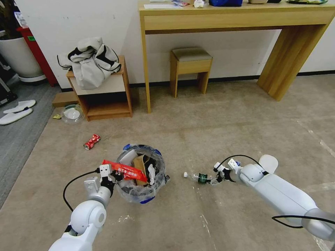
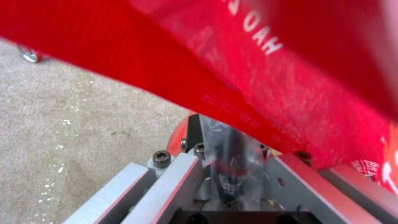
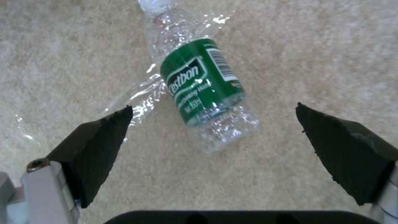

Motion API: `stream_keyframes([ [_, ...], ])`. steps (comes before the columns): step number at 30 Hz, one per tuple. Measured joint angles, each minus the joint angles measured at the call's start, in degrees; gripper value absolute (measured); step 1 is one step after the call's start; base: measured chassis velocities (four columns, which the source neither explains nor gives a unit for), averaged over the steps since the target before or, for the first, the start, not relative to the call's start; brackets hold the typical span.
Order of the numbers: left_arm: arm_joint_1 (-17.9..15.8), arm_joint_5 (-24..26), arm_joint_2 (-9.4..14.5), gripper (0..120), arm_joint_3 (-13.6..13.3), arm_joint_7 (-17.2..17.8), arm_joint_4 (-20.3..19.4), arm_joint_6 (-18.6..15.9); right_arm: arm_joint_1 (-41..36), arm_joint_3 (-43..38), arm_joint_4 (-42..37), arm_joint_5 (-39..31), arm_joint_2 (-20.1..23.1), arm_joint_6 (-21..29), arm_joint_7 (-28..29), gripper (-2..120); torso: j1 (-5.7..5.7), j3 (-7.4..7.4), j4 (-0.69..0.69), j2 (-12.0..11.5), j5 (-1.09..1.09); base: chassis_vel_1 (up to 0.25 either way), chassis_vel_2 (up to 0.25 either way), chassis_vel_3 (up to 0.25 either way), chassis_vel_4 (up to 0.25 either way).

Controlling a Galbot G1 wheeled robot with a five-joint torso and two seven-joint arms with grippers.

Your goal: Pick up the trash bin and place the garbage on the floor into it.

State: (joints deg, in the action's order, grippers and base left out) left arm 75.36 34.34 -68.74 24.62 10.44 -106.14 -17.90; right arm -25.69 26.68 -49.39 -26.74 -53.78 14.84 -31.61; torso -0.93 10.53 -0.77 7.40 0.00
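From the head cam I had the left gripper (image 1: 112, 175) clamped on a red wrapper at the rim of the bin (image 1: 140, 173), which was already stuffed with a carton and other trash, while the right gripper (image 1: 213, 180) sat low on the floor (image 1: 209, 122) by the bottle (image 1: 196, 177), and a can (image 1: 91, 141) lay further off. Left wrist cam was mostly wrapper (image 2: 248, 62) with the bag (image 2: 232, 161) pinched between the jaws. Right wrist cam had the jaws spread wide either side of the bottle (image 3: 203, 90), not touching, so I figured I was mid-grab and needed to drop a bit, then squeeze.
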Motion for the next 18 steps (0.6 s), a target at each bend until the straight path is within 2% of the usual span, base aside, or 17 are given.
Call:
stream_keyframes([
  [7,-0.4,0.4,0.2,1,-0.2,-0.3,1.0,0.2,3.5,1.1,8.5,1.4,-3.9,-2.1,-4.6,100,0.0,0.0,0.0,0.0,-0.01,0.0,0.0,0.0,0.0],
  [18,-1.8,0.8,0.2,1,-1.1,-0.2,1.2,0.1,6.6,-0.4,16.1,4.2,-8.6,-4.5,-5.8,100,0.0,0.0,0.0,0.0,0.0,0.0,0.0,0.0,0.0],
])
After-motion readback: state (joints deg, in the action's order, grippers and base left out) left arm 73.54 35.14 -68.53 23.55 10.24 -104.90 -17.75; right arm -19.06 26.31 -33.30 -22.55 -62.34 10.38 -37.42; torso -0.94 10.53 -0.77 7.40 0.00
